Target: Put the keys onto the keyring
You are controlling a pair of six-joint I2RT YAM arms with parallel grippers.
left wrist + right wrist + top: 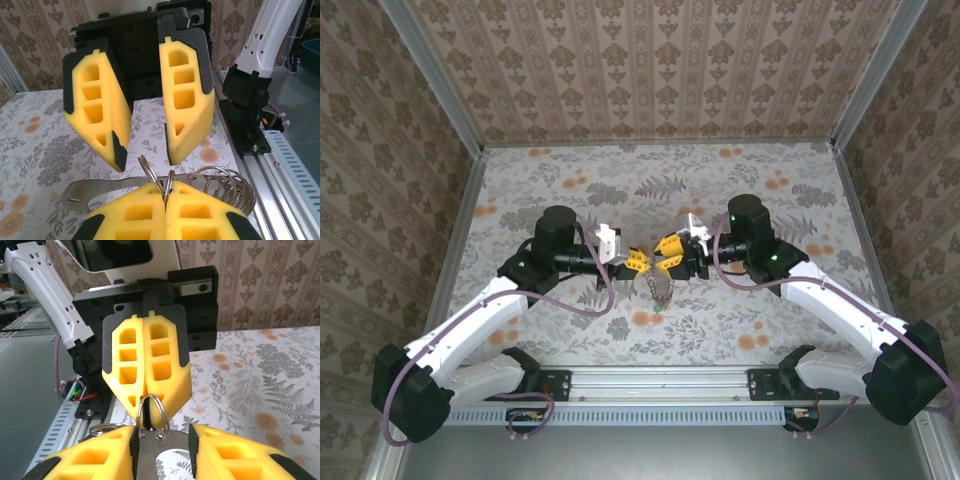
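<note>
As my left gripper (145, 401) clamps a small split ring (150, 413), keyring (655, 286) dangling just below | right gripper (145, 157): jaws apart, straddling a flat metal blade (161, 452) | step: handover | next, I judge: pinch blade, then open left gripper

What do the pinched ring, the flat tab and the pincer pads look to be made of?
Ring: thin wire, likely steel, bright and polished; it glints.
Flat tab: sheet metal, probably steel, duller grey, with a small slot.
Pads of the left pincer: matte yellow plastic or firm foam, moulded or printed with hollow cells, on black backing.
</note>
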